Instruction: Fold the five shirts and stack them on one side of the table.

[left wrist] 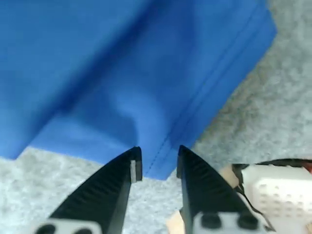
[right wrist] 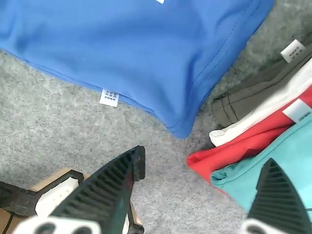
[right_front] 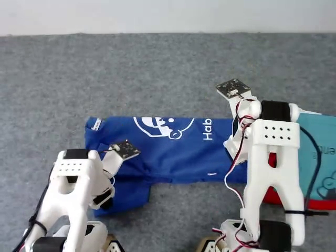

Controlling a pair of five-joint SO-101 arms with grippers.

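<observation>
- Hovering nearest the arm bases, the left gripper is holding its claw released, with only a narrow gap. The tips are straddling the stitched edge of the blue shirt at the flap that juts toward the arms.
- Judging by that line-up, it is sitting there to pinch the flap, and nothing is clamped yet.
- The right gripper is hanging with its claw spread wide over bare table, between the blue shirt's near corner and the pile beside it. It is grasping nothing. It is probably positioned there to take that corner so both ends can lift together.
- The blue shirt is lying flat in the middle of the table, already narrowed into a long band. Its long axis is running side to side across the table, from the left arm's side to the right arm's.
- A small label is showing at the far corner on the left arm's side. A white tag is sticking out of the near edge close to the right gripper. My guess is that the neck is pointing left and the hem right.
- On the right arm's side, a heap is waiting just beside the blue shirt's end: the teal shirt on top, then the red shirt, a white one and an olive one. They are looking folded rather than bunched.
</observation>
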